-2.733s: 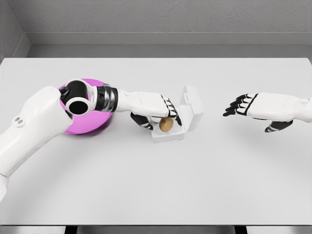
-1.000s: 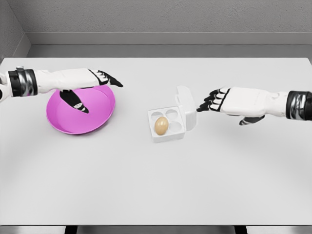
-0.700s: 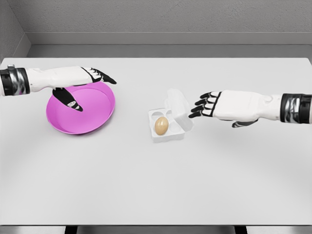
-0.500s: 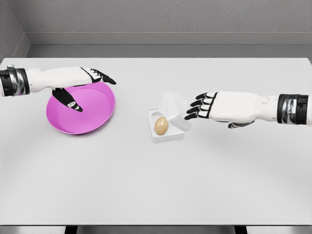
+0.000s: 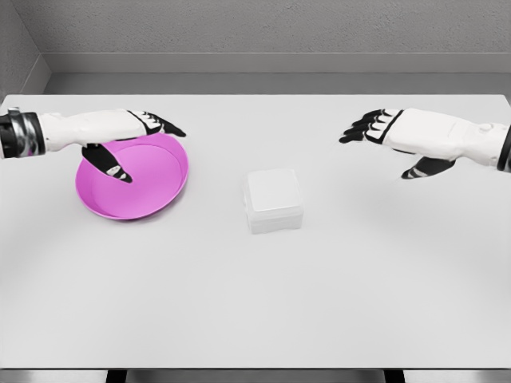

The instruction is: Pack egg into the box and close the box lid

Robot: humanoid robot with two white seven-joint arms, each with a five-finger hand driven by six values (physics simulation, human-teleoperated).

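The left hand [image 5: 132, 132] reaches flat over the far edge of the pink bowl [image 5: 152, 187], fingers spread and holding nothing. The right hand [image 5: 399, 136] floats above the surface [image 5: 255, 303], well to the right of the box [image 5: 274, 199], with its dark fingers loose and empty too. The box is small, white and square with soft round corners, and its lid lies flat and closed. The egg cannot be seen. The bowl is round, smooth and shiny.

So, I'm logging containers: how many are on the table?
2. A pink bowl sits at the left under the left hand; a closed white box sits mid-table. Anything inside the box is hidden.
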